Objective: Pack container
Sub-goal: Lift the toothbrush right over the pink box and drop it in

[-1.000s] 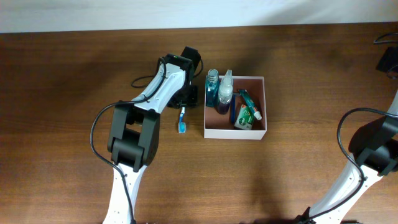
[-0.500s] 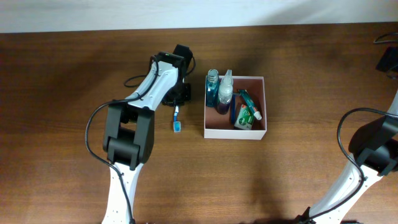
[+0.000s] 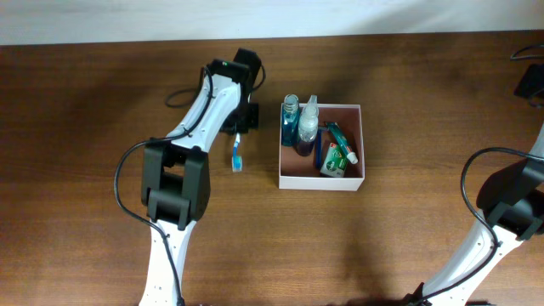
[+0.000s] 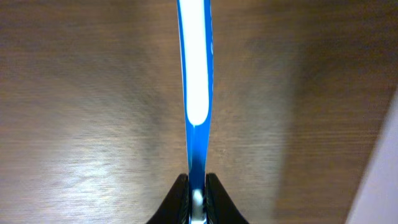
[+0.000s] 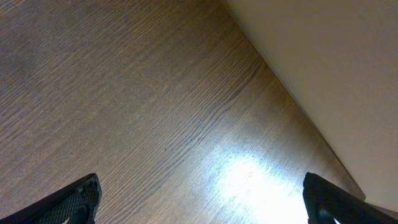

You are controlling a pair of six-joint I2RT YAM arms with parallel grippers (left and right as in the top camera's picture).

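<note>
The container (image 3: 321, 181), a white-walled square box with a pinkish inside, stands right of centre in the overhead view. It holds a blue bottle (image 3: 291, 121), a clear spray bottle (image 3: 307, 126) and a green-and-white toothpaste box (image 3: 337, 159). Left of it, my left gripper (image 3: 240, 129) is shut on the handle of a blue-and-white toothbrush (image 3: 237, 155). In the left wrist view the toothbrush (image 4: 196, 74) runs straight out from the shut left gripper (image 4: 197, 182) over the wood. My right gripper (image 5: 202, 193) stands open over bare table, holding nothing.
A black cable (image 3: 184, 109) trails left of the left arm. The right arm (image 3: 510, 204) rises at the right edge, with a dark object (image 3: 531, 81) at the far right corner. A pale wall (image 5: 323, 68) borders the table.
My left gripper has shut on the toothbrush and carried it a little left and toward the table's far side. The right arm has not moved.
</note>
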